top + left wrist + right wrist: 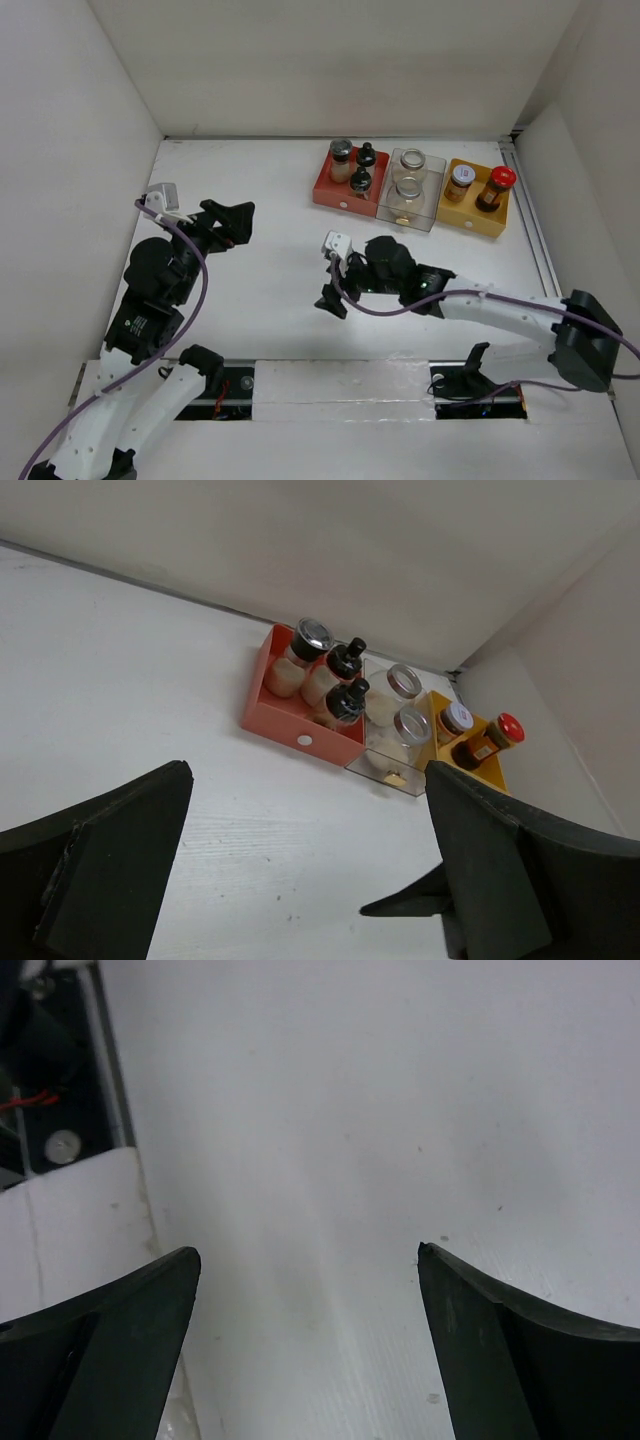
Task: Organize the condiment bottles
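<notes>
Shows all 7 condiment bottles [410, 725] standing upright in a row of 3 trays at the far right of the table [250, 300], with the trays side by side and touching.

In the red tray [330, 196], leftmost of the row: the grey-lidded shaker [341, 158] at the far left, a black-capped shaker [366, 154] just beside it on the right, and a second black-capped shaker [361, 180] directly in front of that one.

In the clear tray [432, 200], in the middle: a clear glass jar [412, 160] at the back and a second clear glass jar [408, 190] in front, close together.

In the yellow tray [472, 222], rightmost: the silver-lidded labelled jar [459, 180] on the left and the red-capped brown bottle [497, 187] on the right, its red cap tilted toward the camera in the top view.

Finds the left gripper [238, 222] above the left half of the table, well apart from the trays and aimed toward them. Has its fingers spread wide with nothing between; through the gap in the left wrist view, bare table, the 3 trays beyond and a black tip of the right gripper at the lower right.

Finds the right gripper [332, 283] over the middle of the table, on the near side of the red tray, pointing away from the trays. Fingers spread wide here too, gripping nothing, with bare white table in the gap and the near edge of the table at the left of the right wrist view.
</notes>
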You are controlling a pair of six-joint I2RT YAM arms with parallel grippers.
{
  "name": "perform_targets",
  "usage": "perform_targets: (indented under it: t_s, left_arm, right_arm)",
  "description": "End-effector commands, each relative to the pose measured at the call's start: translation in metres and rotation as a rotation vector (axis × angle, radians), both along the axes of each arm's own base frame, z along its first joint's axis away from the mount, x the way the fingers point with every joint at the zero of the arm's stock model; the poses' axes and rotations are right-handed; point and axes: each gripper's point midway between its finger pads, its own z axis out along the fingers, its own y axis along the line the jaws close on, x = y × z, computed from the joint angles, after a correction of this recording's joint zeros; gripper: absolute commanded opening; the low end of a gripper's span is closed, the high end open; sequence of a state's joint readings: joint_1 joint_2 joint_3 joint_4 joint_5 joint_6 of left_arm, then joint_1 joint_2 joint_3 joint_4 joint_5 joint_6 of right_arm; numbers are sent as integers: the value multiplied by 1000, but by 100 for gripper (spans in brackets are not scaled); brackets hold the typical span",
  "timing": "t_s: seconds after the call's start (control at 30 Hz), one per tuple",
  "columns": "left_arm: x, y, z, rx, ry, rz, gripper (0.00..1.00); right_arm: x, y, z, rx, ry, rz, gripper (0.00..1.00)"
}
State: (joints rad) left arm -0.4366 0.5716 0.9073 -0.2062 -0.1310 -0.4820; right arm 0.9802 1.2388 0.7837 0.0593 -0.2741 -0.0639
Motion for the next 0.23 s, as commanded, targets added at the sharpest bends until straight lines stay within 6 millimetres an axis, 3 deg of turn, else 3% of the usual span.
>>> perform_targets:
  t_s: [0.0,0.03,0.2]
  left_arm:
    - [-2,-1,15,-33,-50,-11,99]
    - [-2,-5,11,-29,-42,-29,99]
    - [-5,-3,9,-33,-53,-29,99]
  right_arm:
    - [24,15,-1,46,-56,-69,95]
    - [23,17,-9,27,-48,-69,95]
    - [31,23,-5,33,-61,-90,95]
